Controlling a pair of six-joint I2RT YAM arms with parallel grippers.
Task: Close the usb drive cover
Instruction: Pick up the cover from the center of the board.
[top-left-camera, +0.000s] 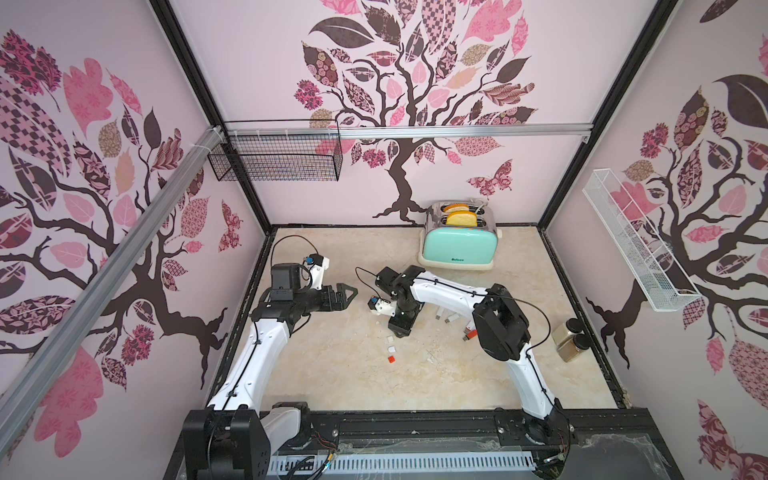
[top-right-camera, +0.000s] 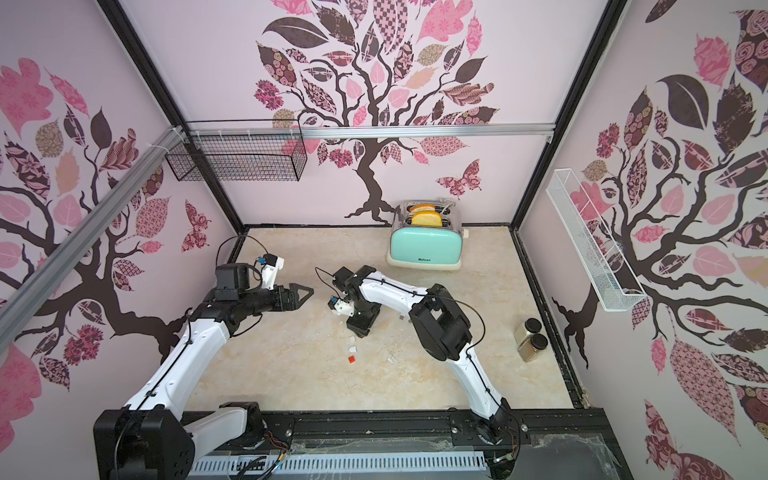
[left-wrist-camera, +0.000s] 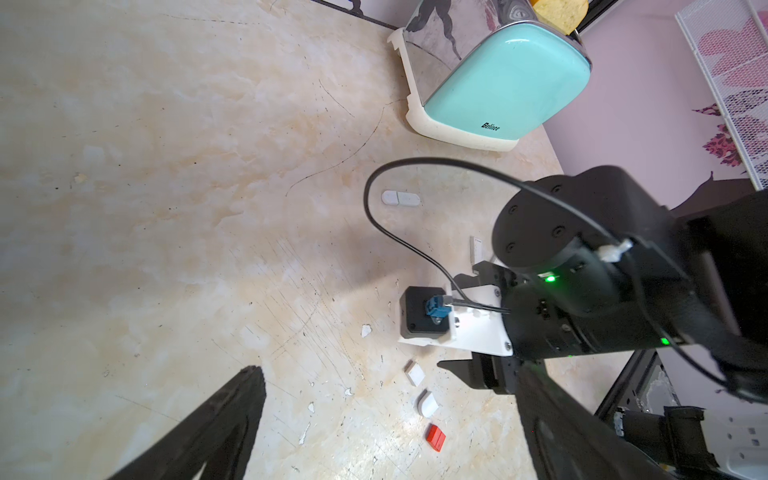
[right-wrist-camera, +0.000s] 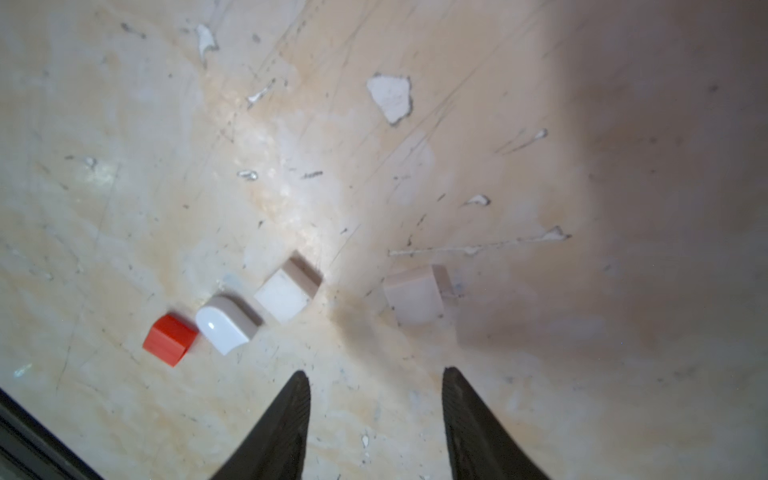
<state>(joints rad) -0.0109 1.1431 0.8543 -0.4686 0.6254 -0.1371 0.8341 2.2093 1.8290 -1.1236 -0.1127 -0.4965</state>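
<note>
Loose caps lie in a row on the table: a red cap (right-wrist-camera: 169, 338), a rounded white cap (right-wrist-camera: 224, 328) and a square white cap (right-wrist-camera: 284, 301). A further pale cap (right-wrist-camera: 415, 297) lies blurred in shadow, just ahead of my right gripper (right-wrist-camera: 376, 372). That gripper is open, points down at the table and holds nothing. In a top view, uncapped usb drives (top-left-camera: 452, 319) and a red drive (top-left-camera: 469, 333) lie beside the right arm. A capped white drive (left-wrist-camera: 401, 198) shows in the left wrist view. My left gripper (top-left-camera: 349, 293) hovers open and empty, well left of the caps.
A mint toaster (top-left-camera: 457, 245) with bread stands at the back. Two spice jars (top-left-camera: 571, 338) sit at the right edge. A black wire basket (top-left-camera: 276, 156) and a white rack (top-left-camera: 636, 245) hang on the walls. The tabletop has white paint chips (right-wrist-camera: 390, 97).
</note>
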